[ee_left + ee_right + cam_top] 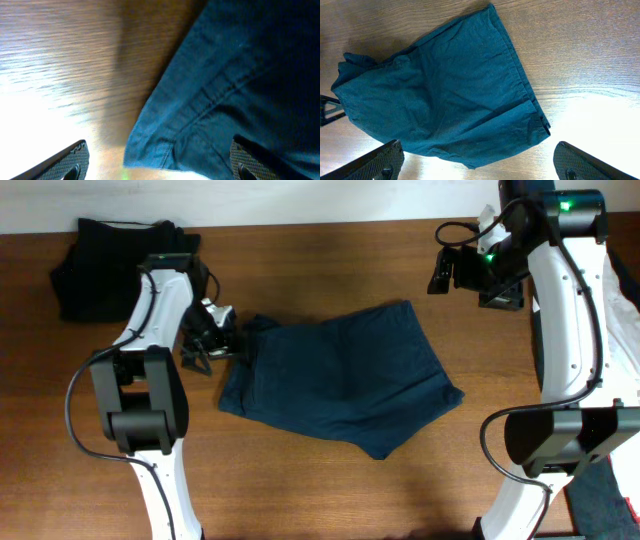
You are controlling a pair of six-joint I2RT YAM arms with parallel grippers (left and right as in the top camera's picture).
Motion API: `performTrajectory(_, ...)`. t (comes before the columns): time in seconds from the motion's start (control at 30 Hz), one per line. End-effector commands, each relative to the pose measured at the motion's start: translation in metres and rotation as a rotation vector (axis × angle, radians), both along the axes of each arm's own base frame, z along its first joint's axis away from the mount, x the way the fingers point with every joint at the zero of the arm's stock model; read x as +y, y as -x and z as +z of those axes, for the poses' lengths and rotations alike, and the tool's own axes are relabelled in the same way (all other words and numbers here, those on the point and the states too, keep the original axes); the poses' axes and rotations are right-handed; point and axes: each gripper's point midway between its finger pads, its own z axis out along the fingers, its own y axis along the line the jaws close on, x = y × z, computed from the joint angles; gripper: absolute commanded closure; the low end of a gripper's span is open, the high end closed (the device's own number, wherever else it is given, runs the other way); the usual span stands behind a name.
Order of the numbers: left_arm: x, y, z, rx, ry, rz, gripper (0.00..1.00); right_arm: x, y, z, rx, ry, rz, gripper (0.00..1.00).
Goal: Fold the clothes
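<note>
A dark teal pair of shorts [340,375] lies spread on the wooden table, its left end bunched up. It fills the right of the left wrist view [235,85] and the middle of the right wrist view [440,90]. My left gripper [215,340] is open at the bunched left edge; a hemmed corner of the cloth lies between its fingers [157,162]. My right gripper [445,270] is open and empty, held high above the table beyond the far right corner of the shorts; its fingertips frame the lower corners of the right wrist view [480,162].
A pile of black clothing [105,260] sits at the far left corner of the table. Bare wood [330,265] lies between the shorts and the far edge. Blue cloth [610,490] hangs off the right side by the right arm's base.
</note>
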Motion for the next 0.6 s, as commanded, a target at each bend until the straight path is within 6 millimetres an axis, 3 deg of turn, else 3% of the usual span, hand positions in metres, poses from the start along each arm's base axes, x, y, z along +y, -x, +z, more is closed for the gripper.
performTrajectory(0.0,-0.006,0.005,-0.004,-0.007,0.004,-0.041,0.11,0.0,0.001,0.0,-0.001,0.002,-0.001,0.01)
performTrajectory(0.17,-0.014,0.011,-0.022,-0.005,-0.001,-0.065,0.11,0.0,0.001,0.0,-0.001,0.001,-0.001,0.01)
performTrajectory(0.3,-0.01,0.011,-0.034,-0.017,-0.024,-0.071,0.26,0.0,0.001,0.0,-0.001,0.001,-0.001,0.01)
performTrajectory(0.43,-0.009,0.019,-0.041,0.005,-0.024,-0.071,0.53,0.0,0.001,0.0,-0.001,0.001,-0.001,0.01)
performTrajectory(0.57,-0.01,0.024,-0.043,0.022,-0.015,-0.068,1.0,0.0,0.0,0.0,-0.002,0.001,-0.001,0.01)
